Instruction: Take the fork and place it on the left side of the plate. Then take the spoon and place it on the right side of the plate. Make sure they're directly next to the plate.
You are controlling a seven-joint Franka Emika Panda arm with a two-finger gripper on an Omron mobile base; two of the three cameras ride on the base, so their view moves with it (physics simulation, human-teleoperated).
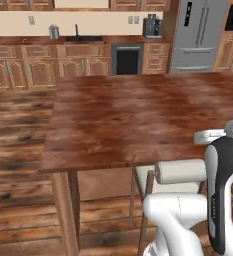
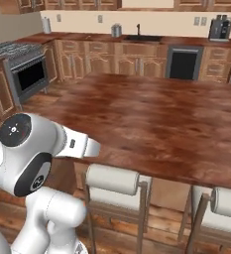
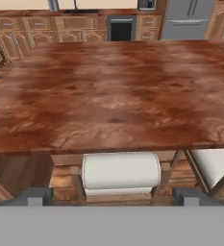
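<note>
The fork, the spoon and the plate are out of view. A broad brown wooden island top (image 1: 138, 115) (image 2: 161, 119) (image 3: 108, 96) lies ahead of me, and the part I see carries nothing. In the hand view my gripper (image 3: 112, 197) is open, its two dark fingertips (image 3: 34, 196) wide apart with nothing between them. It hangs in front of the island's near edge, at about the height of the stools.
Two white padded stools (image 3: 120, 173) (image 2: 112, 179) (image 2: 226, 202) stand under the island's near edge. Beyond the island are wooden cabinets, a dark dishwasher (image 1: 127, 59), a steel fridge (image 1: 198, 35) and a coffee machine (image 1: 151, 26). A stove (image 2: 18, 54) is at the left.
</note>
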